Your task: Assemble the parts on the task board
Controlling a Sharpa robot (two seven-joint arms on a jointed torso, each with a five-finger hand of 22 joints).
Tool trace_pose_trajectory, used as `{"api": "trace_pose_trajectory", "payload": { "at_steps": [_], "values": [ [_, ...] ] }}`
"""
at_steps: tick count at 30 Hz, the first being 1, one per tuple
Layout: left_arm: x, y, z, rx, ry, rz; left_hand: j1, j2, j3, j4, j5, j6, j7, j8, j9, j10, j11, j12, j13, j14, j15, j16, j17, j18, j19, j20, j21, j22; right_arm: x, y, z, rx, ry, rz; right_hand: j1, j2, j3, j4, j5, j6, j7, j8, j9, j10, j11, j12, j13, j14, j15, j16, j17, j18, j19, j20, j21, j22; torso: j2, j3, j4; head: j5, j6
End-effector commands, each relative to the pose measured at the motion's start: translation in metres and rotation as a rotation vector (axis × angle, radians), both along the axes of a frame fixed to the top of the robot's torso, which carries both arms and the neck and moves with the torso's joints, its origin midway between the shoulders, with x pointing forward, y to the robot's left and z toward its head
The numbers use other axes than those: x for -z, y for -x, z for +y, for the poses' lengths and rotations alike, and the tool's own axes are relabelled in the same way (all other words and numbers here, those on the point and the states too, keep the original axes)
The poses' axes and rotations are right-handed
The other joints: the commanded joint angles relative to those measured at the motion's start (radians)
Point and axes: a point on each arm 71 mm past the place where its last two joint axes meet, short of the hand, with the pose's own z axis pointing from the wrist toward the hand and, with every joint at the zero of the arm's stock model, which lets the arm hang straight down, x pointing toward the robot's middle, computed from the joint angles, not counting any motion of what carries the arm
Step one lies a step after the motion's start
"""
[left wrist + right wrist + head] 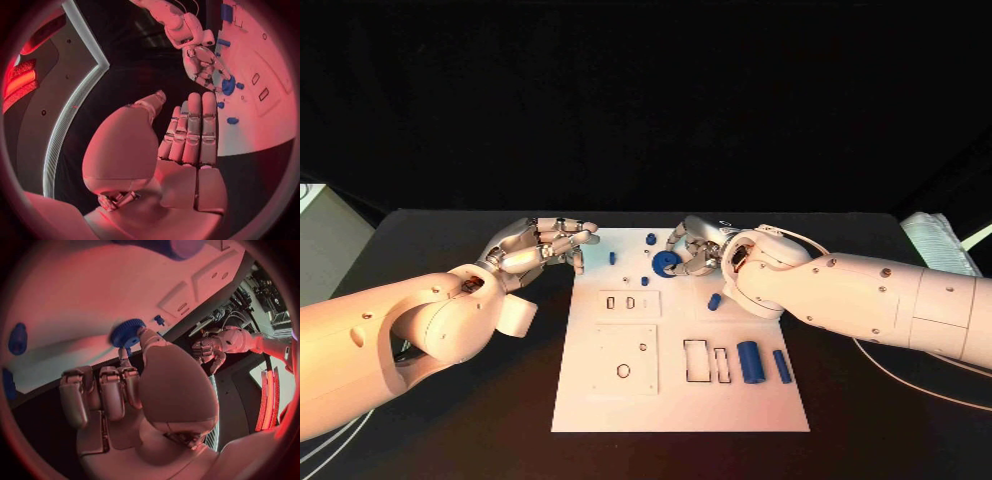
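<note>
The white task board [682, 400] lies in the middle of the black table. A round blue gear-like part [665, 263] sits near its far edge. My right hand [708, 245] reaches it from the right. In the right wrist view the thumb and one finger of the right hand [125, 385] pinch the gear [128, 333] at its rim, and the other fingers are curled in. My left hand [545, 245] hovers off the board's far left corner. In the left wrist view this hand [187, 135] holds nothing, its fingers straight and side by side. Across from it are the right hand [203, 62] and the gear [228, 86].
Small blue parts lie on the board's far half [651, 238], [613, 257], [645, 281], [714, 301]. Two blue cylinders [751, 361], [782, 366] lie at the right beside rectangular slots [695, 360]. Raised plates with holes [626, 360] take up the left half. A cable [920, 385] runs off to the right.
</note>
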Motion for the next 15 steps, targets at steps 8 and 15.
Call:
{"api": "trace_pose_trajectory", "payload": {
  "at_steps": [8, 15],
  "values": [
    [-0.0008, 0.0008, -0.0023, 0.022, 0.009, 0.0, -0.006, 0.006, 0.004, -0.001, 0.0, -0.005, 0.003, -0.006, 0.001, -0.004, -0.001, -0.001, -0.001, 0.005, 0.0, -0.005, -0.001, 0.007, -0.006, 0.001, 0.004, 0.002, 0.0061, 0.0, 0.0032, -0.027, 0.078, -0.021, 0.017, 0.003, 0.017, -0.006, 0.005, 0.013, -0.003, 0.006, 0.002, 0.062, -0.009, 0.007, 0.226, 0.106, -0.01, 0.004, 0.263, -0.007, 0.105, -0.004, 0.004, 0.263, 0.001, -0.0015, 0.0023, 0.0, -0.004],
    [-0.0007, 0.0009, -0.0009, 0.019, 0.006, 0.003, -0.006, 0.006, 0.004, -0.001, 0.0, -0.005, 0.003, -0.006, 0.001, -0.004, -0.001, -0.001, -0.001, 0.005, 0.0, -0.005, -0.001, 0.007, -0.006, 0.001, 0.004, 0.002, 0.0048, 0.0024, 0.0041, -0.048, 0.134, -0.079, 0.038, -0.017, 0.037, -0.025, 0.003, 0.016, -0.005, 0.006, 0.001, 0.062, -0.012, 0.007, 0.226, 0.106, -0.013, 0.004, 0.263, -0.007, 0.105, -0.007, 0.004, 0.263, 0.001, -0.0014, -0.0006, 0.002, -0.007]
  ]
}}
